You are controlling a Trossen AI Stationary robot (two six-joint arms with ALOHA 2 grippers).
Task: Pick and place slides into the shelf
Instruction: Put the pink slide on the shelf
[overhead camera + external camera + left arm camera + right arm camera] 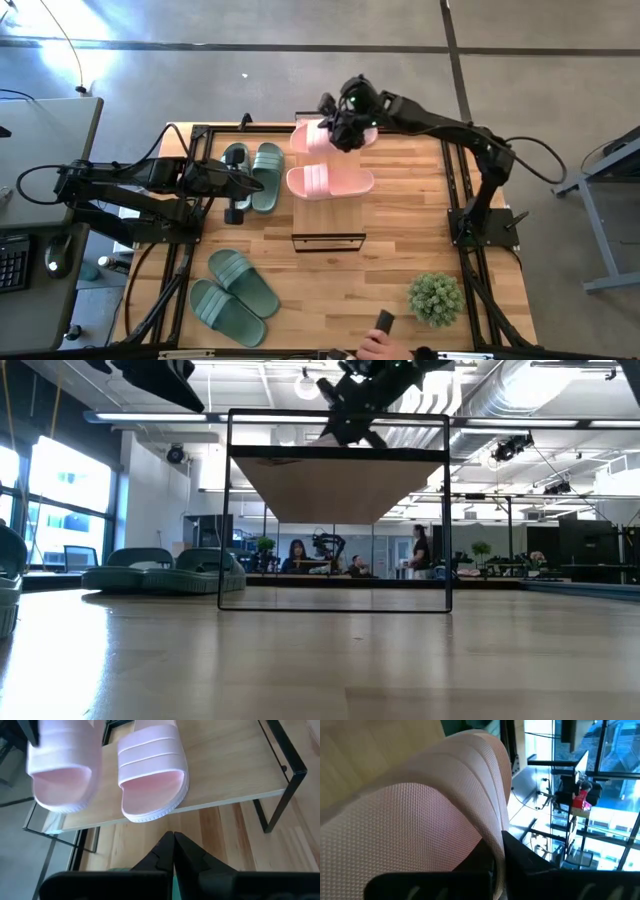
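A: Slides, rubber sandals with wide ribbed straps — how many do you count?

B: Six. Two pale pink and four sage-green. One pink slide (330,181) lies flat on the light wood plank top of the small black-framed shelf (328,212). The second pink slide (318,136) is at the shelf's far end, gripped by the right claw (345,128).

A: Gripped for certain?

B: Yes; in the right wrist view the dark fingers (520,857) close on the edge of its ribbed strap (445,795).

A: And the green ones?

B: One pair (254,172) lies side by side on the wooden desk (400,230), just left of the shelf. The other pair (233,295) sits near the desk's front left corner, well apart from the shelf.

A: The left claw?

B: The left claw (236,190) hovers beside the nearer green pair, fingers pressed together on nothing, as the left wrist view shows (173,851).

A: Anything else?

B: One small green potted plant (435,297) at the front right, and a person's hand (375,343) at the front edge.
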